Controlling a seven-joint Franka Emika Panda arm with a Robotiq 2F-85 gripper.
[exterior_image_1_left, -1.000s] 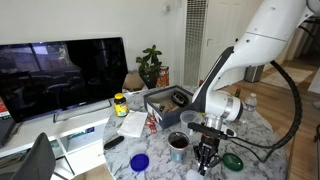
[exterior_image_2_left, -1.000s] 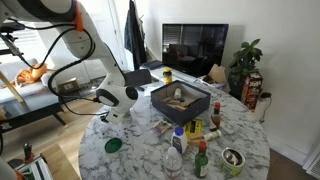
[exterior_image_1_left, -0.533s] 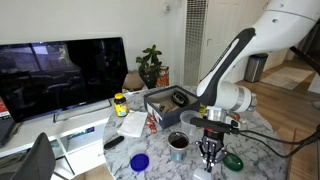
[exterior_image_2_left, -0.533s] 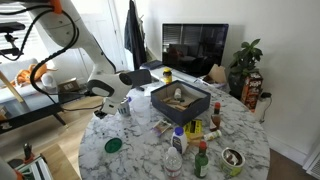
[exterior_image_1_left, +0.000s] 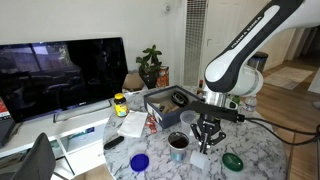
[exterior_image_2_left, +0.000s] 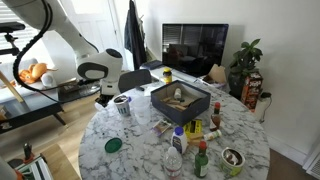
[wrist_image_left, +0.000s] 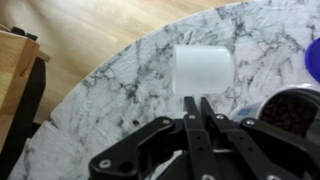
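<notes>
1. Since a second ago the arm had risen. The gripper (exterior_image_1_left: 205, 143) had stood low at the table top and now hung clear above the marble table (exterior_image_1_left: 160, 168).
2. Its fingers were drawn close together, with only a slit between them, and held the white cup.
3. In the wrist view the white cup (wrist_image_left: 203, 69) was above the marble at 12 o'clock from the gripper (wrist_image_left: 197, 102), held at its fingertips. It seemed to be on its side, long axis from 9 to 3 o'clock. Which end was the mouth could not be told.
4. The cup of dark contents (wrist_image_left: 294, 110) at 3 o'clock and the blue lid (wrist_image_left: 315, 60) were cut off by the frame edge.
5. Only the exterior views showed the green lid (exterior_image_1_left: 232, 160). In the first exterior view the white cup could be seen just below the fingers.
</notes>
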